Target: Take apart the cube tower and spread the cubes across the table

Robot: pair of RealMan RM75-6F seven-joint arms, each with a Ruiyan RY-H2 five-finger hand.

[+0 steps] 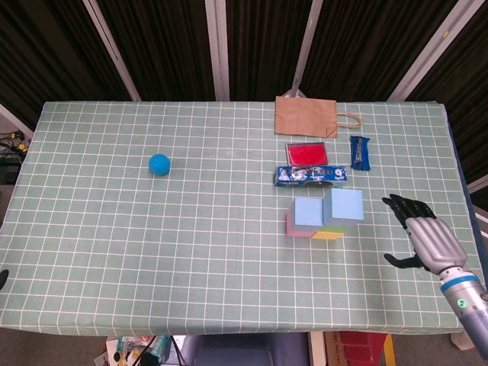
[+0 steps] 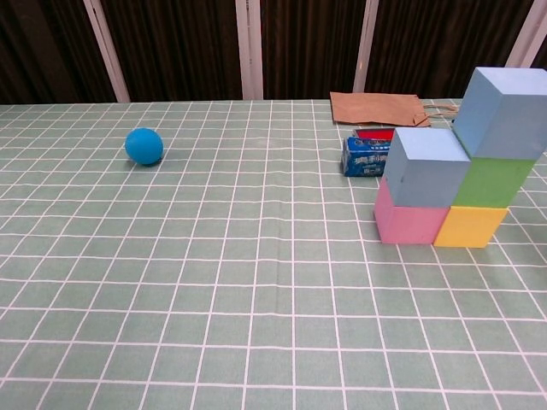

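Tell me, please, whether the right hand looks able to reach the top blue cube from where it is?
Probably yes. The right hand hangs open beside the top blue cube, and only bare table lies between them.

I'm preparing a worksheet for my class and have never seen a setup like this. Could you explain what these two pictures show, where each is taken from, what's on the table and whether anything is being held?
Both pictures come from the robot's own cameras: the head view looks down on the table, the chest view looks across it. On the checked cloth stands a cube tower: pink and yellow at the bottom, green above the yellow, two blue on top. Nearby lie a blue ball, a paper bag, a red packet and blue packets. The robot's right hand, black-fingered, hovers open to the right of the tower, holding nothing. The left hand is out of view but for a fingertip at the head view's left edge.
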